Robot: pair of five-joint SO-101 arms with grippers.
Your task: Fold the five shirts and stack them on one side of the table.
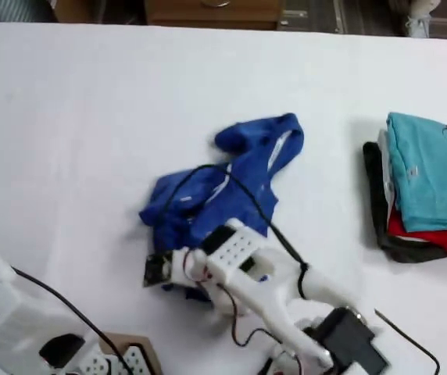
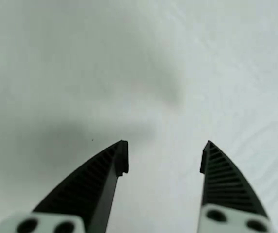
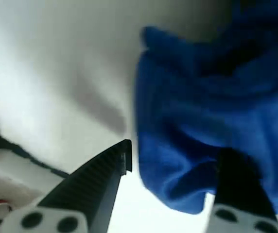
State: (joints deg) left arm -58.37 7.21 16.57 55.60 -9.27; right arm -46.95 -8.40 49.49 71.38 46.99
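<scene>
At the middle of the bench [image 1: 91, 101] lies the crumpled blue shirt [image 1: 231, 180], with the stack of folded shirts [image 1: 427, 187] at 3 o'clock. Spread wide, the right fingers [image 3: 97, 182] straddle its 7 o'clock edge, gripping nothing. The left fingers [image 2: 95, 179] are open and empty. It looks like the last shirt; next, pinch that edge and spread it flat.

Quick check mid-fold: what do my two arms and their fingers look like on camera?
The left arm and right arm are white plastic with black motor blocks. A black cable loops over the right arm, beside thin red wires. The fingers are black, ribbed and tapered, on white bases with dark holes.
</scene>
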